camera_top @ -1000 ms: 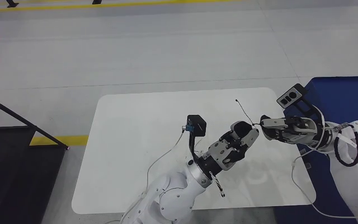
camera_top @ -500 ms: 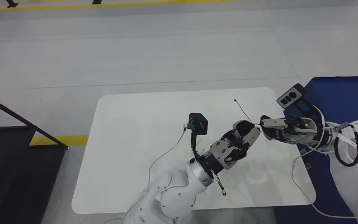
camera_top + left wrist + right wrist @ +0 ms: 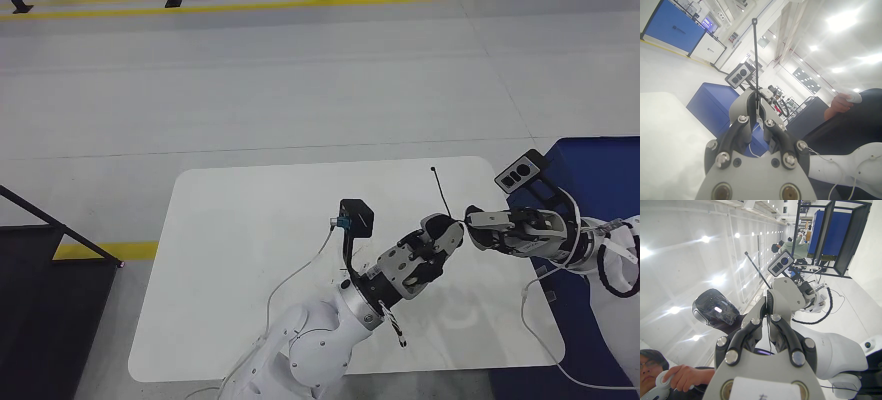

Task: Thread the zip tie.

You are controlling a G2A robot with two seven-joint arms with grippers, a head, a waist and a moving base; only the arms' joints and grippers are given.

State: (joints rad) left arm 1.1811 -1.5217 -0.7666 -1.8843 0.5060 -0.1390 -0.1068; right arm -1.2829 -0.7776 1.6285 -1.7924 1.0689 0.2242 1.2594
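Left wrist view: L gripper (image 3: 756, 98) pinched shut on zip tie (image 3: 755, 56) low on the strap, with the head end standing free above it. Top view puts it in the air over the table (image 3: 240, 260). R gripper (image 3: 767, 298) sits tip-to-tip w/ L, also closed, w/ a thin black strand btwn its fingers, prob. the tail. Step looks pre-thread, no loop yet; next move needs the tail bent round and lined up w/ the head slot, fine aim.

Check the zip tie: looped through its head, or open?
Open. The zip tie runs straight out from the left tool, which is shut on it; its head sits at the free end with nothing through it.
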